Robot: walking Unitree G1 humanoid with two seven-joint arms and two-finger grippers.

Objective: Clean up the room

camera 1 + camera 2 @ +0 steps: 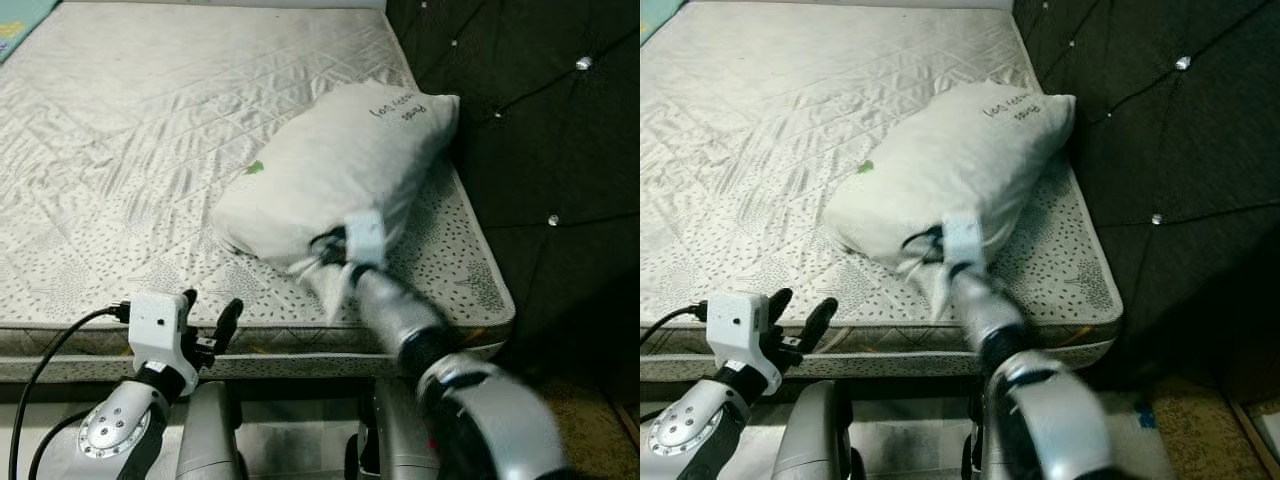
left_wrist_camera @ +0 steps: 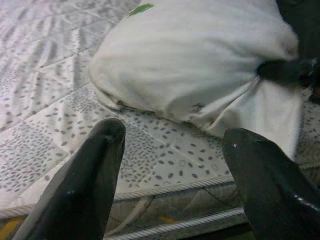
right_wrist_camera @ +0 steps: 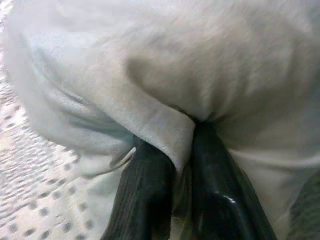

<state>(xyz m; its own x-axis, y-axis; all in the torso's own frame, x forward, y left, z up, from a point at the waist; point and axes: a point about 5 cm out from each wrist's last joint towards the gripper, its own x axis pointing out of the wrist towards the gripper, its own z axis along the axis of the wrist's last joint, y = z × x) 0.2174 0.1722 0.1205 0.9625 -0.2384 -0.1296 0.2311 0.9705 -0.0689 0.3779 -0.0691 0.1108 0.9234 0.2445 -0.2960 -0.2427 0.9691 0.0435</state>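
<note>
A white pillow (image 1: 340,165) with dark handwriting near its far corner lies on the bare mattress (image 1: 130,150), close to the mattress's right edge. My right gripper (image 1: 330,250) is shut on the pillow's near corner; the right wrist view has both black fingers (image 3: 150,195) pinching a fold of the white pillow (image 3: 165,75) cloth. My left gripper (image 1: 210,322) hovers open over the mattress's front edge, left of the pillow, with nothing between its fingers (image 2: 85,180). The pillow (image 2: 195,60) sits ahead of it.
A dark tufted headboard (image 1: 540,130) with shiny buttons stands along the mattress's right side. A teal cloth (image 1: 20,20) lies at the far left corner. The bed's front edge (image 1: 300,345) runs just before my arms.
</note>
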